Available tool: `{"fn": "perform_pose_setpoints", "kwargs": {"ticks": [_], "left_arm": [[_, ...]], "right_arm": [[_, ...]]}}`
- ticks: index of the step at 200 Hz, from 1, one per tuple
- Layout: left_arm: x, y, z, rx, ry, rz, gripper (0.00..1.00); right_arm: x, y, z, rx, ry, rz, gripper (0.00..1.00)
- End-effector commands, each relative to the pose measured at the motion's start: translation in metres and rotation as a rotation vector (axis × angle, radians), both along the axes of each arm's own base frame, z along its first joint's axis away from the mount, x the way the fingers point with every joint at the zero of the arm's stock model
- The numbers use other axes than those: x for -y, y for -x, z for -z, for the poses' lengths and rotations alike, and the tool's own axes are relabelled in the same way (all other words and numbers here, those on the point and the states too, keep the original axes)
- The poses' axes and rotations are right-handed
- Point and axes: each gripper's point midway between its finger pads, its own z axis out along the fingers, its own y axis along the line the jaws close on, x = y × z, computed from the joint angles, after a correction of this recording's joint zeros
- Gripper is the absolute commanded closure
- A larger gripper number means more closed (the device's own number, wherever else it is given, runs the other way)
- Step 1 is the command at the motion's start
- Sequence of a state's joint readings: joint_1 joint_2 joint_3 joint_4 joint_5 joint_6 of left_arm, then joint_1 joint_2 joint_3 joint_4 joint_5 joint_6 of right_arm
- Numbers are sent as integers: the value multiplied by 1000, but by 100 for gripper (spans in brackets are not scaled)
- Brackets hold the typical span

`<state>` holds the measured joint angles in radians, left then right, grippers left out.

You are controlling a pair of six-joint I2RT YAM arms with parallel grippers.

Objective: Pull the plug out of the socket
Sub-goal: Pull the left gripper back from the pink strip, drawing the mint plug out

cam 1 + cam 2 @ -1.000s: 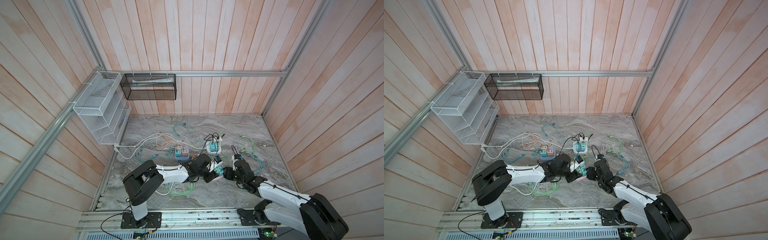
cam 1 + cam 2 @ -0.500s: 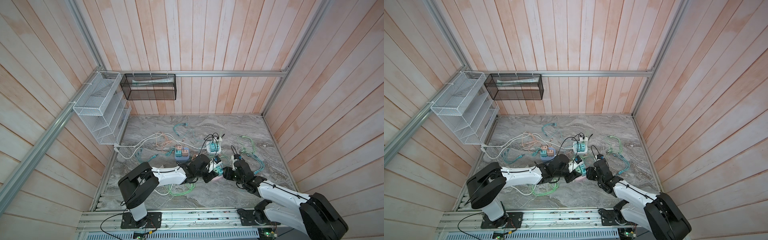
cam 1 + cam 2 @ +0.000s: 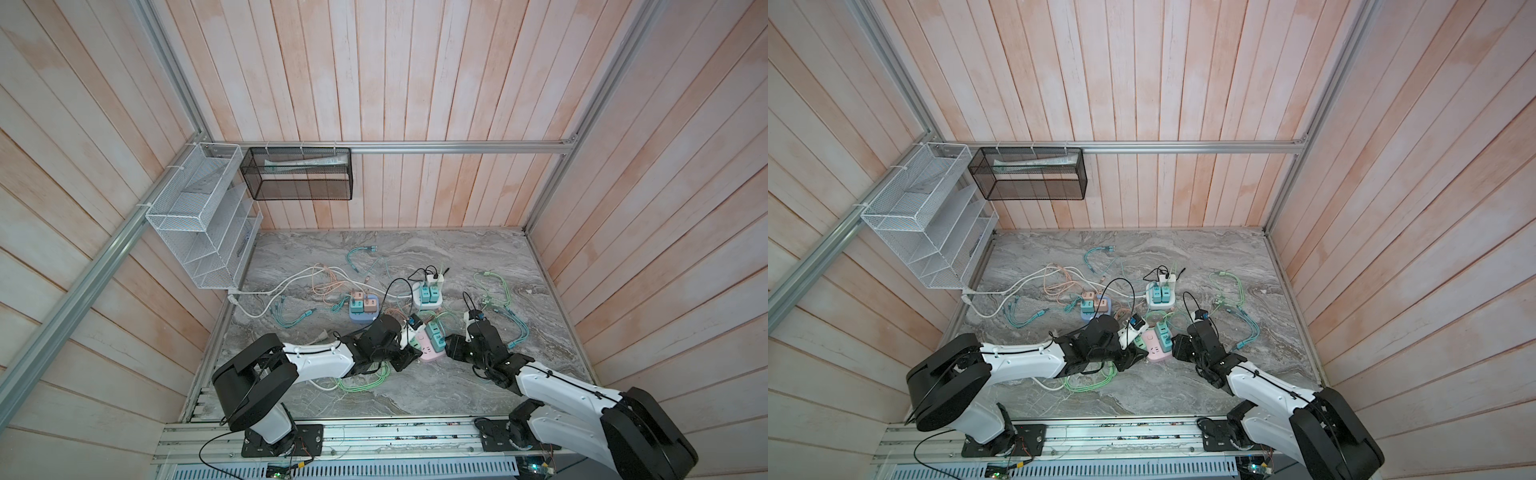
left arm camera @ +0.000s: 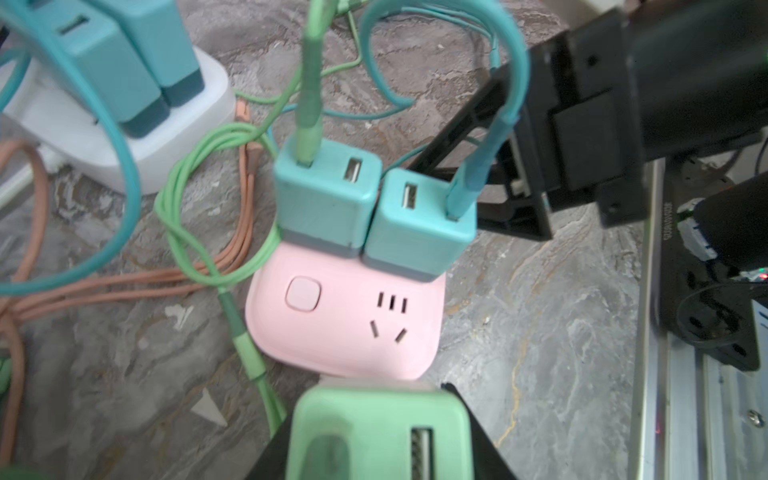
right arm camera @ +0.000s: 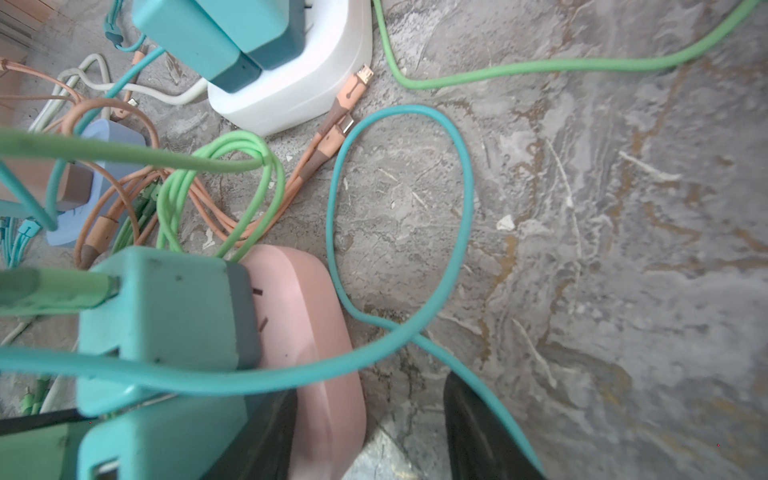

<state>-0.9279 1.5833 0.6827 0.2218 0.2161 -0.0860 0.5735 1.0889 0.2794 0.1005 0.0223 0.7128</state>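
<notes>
The left gripper [image 4: 379, 451] is clamped tight on a mint-green cube-shaped charger plug [image 4: 374, 419], held just off the rounded pink plastic socket block [image 4: 345, 328] on the grey marble tabletop [image 5: 582, 249]. Two teal cube chargers [image 4: 328, 199] [image 4: 419, 228] sit plugged into the block. The right gripper [image 5: 372, 436] has its jaws apart astride the block's end, with a gap on one side
</notes>
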Motion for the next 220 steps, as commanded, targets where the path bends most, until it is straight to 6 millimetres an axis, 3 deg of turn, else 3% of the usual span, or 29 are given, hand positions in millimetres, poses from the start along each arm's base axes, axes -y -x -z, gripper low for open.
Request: {"fn": "perform_pose_setpoints", "kwargs": {"ticks": [1,61,120,166,190,220], "left_arm": [[0,-3,-15,-40,94,-44,90],[-1,-2,-19,-109,180,-46,85],[-33,-13,-7,-191,245,-147,80],[-38,-24,-15,-209,299,-166,72],[-38,-24,-14,-241,328,-154,63],[-42,-22,-6,-261,310,-169,40]], "right_arm": [[12,11,16,-52,73,5,44],[11,3,9,-10,72,12,43],[12,2,12,-18,75,11,43],[10,1,12,-24,75,6,43],[9,0,12,-31,78,-2,43],[10,1,12,-34,82,0,43]]}}
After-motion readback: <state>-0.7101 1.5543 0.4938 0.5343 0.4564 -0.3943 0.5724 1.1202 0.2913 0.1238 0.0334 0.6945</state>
